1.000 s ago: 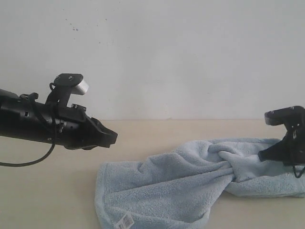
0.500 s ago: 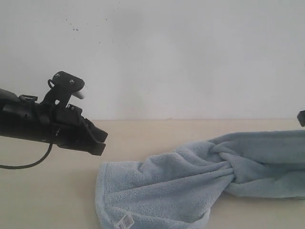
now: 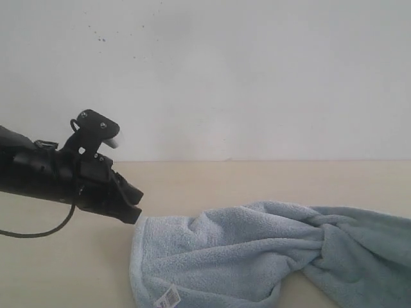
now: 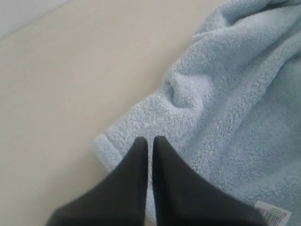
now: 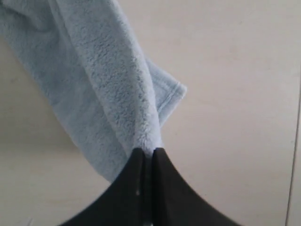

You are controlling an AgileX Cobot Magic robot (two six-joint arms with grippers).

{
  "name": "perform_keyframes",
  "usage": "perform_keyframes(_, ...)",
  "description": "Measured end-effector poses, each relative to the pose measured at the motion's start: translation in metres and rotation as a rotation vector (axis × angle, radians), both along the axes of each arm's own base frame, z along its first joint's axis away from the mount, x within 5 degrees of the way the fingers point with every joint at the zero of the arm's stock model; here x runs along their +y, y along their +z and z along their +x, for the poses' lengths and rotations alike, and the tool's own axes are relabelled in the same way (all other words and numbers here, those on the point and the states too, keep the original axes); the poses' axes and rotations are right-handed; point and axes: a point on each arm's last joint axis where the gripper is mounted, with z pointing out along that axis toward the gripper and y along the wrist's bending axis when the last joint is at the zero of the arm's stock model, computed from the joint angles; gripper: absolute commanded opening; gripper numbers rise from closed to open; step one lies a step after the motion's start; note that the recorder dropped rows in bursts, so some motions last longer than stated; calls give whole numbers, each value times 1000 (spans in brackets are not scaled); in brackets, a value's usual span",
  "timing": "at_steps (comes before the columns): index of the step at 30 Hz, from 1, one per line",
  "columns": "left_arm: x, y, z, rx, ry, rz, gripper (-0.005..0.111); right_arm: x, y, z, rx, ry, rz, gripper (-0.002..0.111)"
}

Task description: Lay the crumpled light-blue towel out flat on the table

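The light-blue towel (image 3: 225, 256) lies stretched across the table (image 3: 225, 179), twisted into a knot-like bunch (image 3: 324, 236) toward the right. Its white label (image 3: 168, 297) is near the front left corner. My left gripper (image 3: 133, 216) is shut, its tips well above the table near the towel's left hemmed corner. In the left wrist view the left gripper (image 4: 149, 140) sits over that corner of the towel (image 4: 225, 94), with the label (image 4: 273, 214) beside it. My right gripper (image 5: 148, 150) is shut on a narrow fold of the towel (image 5: 103, 70); it is outside the exterior view.
A white speckled wall (image 3: 225, 77) rises behind the table's far edge. A black cable (image 3: 38, 231) hangs under the left arm. Bare table (image 4: 70, 70) lies left of the towel corner, and more bare table (image 5: 235, 94) shows beside the held end.
The right gripper has gone out of the exterior view to the right, dragging the towel's right end and twist rightward and lifting the held end. The left gripper has come down slightly, still well above the table.
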Motion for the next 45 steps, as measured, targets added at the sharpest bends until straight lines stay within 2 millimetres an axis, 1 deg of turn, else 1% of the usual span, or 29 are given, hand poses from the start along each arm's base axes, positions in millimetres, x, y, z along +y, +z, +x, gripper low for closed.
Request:
perform_keyframes(2, -1, -15, 3, 37, -3, 16, 4, 2, -16, -4, 51, 25, 10, 0)
perform_keyframes(4, -1, -27, 5, 66, -2, 33, 4, 2, -29, -1, 44, 48, 12, 0)
perform_keyframes(6, -1, -36, 7, 89, 8, 41, 4, 2, -36, 4, -16, 67, 3, 0)
perform_keyframes(8, -1, -39, 7, 106, 23, 33, 4, 1, -37, 12, -110, 91, -24, 0)
perform_keyframes(10, -2, -39, 7, 121, 29, 16, 4, -4, -35, 23, -208, 91, -88, 0)
perform_keyframes(13, -5, -39, 3, 166, 11, -27, 4, -15, -34, 42, -328, 59, -228, 0)
perform_keyframes(17, -16, -38, -9, 265, -113, -105, 4, -24, -38, 68, -455, 27, -360, 0)
perform_keyframes(19, -20, -36, -16, 300, -193, -133, 4, -26, -45, 81, -495, 39, -400, 0)
perform_keyframes(22, -24, -34, -24, 322, -302, -154, 4, -27, -59, 100, -507, 121, -496, 0)
perform_keyframes(25, -25, -35, -27, 328, -335, -157, 4, -29, -78, 117, -490, 170, -574, 0)
perform_keyframes(27, -24, -37, -29, 332, -344, -155, 4, -32, -90, 131, -488, 144, -604, 0)
perform_keyframes(29, -24, -39, -31, 337, -352, -150, 4, -36, -96, 145, -517, 54, -605, 0)
perform_keyframes(32, -23, -43, -35, 340, -353, -165, 4, -40, -101, 164, -588, -91, -548, 0)
perform_keyframes(35, -24, -47, -38, 325, -357, -194, 4, -45, -105, 176, -631, -178, -483, 0)
perform_keyframes(37, -25, -51, -40, 329, -358, -213, 4, -49, -111, 178, -627, -218, -453, 0)
perform_keyframes(39, -25, -60, -40, 344, -369, -214, 4, -50, -115, 178, -618, -251, -431, 0)
perform_keyframes(42, -25, -74, -39, 367, -360, -207, 4, -51, -116, 178, -615, -279, -427, 0)
perform_keyframes(45, -26, -76, -36, 360, -318, -229, 4, -55, -117, 176, -607, -326, -413, 0)
